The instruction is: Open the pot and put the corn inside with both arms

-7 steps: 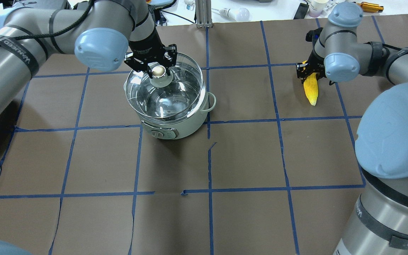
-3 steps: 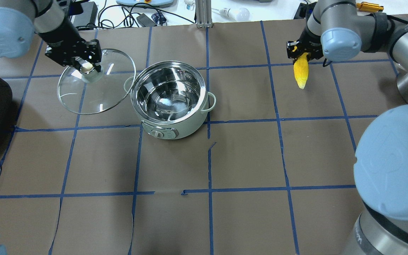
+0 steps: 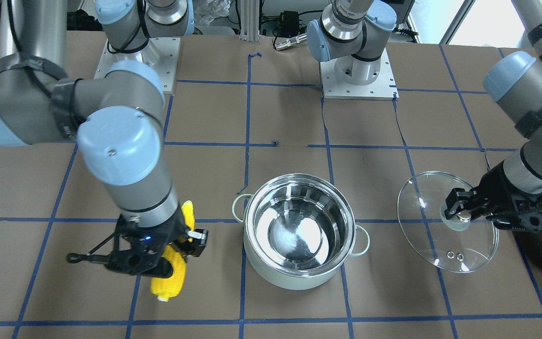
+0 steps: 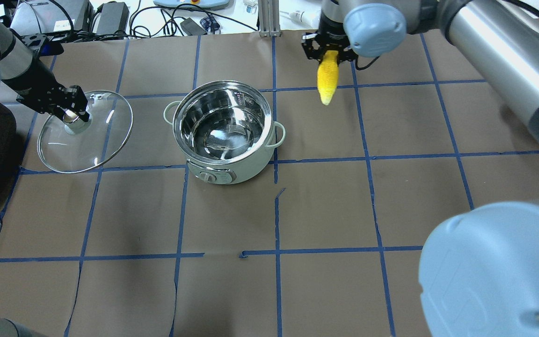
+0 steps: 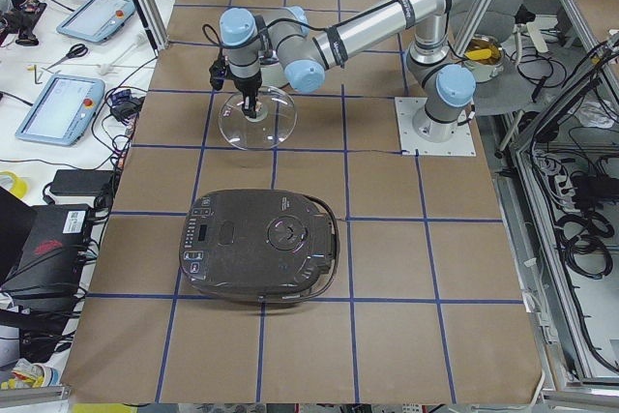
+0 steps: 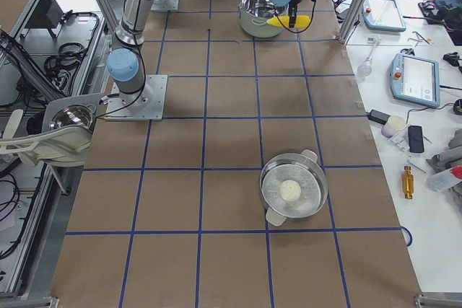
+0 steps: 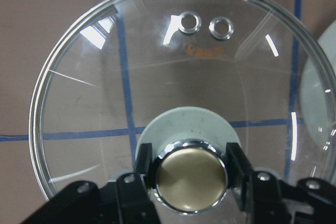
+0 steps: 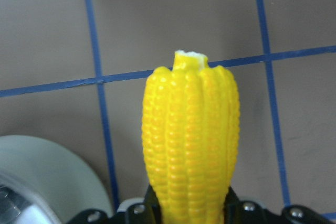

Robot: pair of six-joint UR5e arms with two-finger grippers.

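- Pot (image 4: 255, 164) sits open mid-table, steel inside bare, nothing in it yet.
- Lid (image 4: 96, 140) is off to the pot's left side. The left gripper (image 4: 74, 114) pinches the brass knob (image 7: 192, 182), one finger on each side. The glass hangs tilted; can't tell if its low edge touches the table.
- Corn (image 4: 328, 77) is in the air off the pot's far right side, near the rim but not over the opening. The right gripper (image 4: 329, 51) is clamped around the middle, with the pale tip pointing away from the jaws.
- Risk: the corn is held around its middle only, so it could swing or slip out on the way over.
- Risk: the cob looks about two-thirds as long as the pot is wide. Let go off-centre or flat, it may catch the rim, bounce out, or shove the pot.
- Risk: the lid hangs by the knob alone, close to the black appliance (image 5: 261, 244). A bump or loose pinch could drop the glass.
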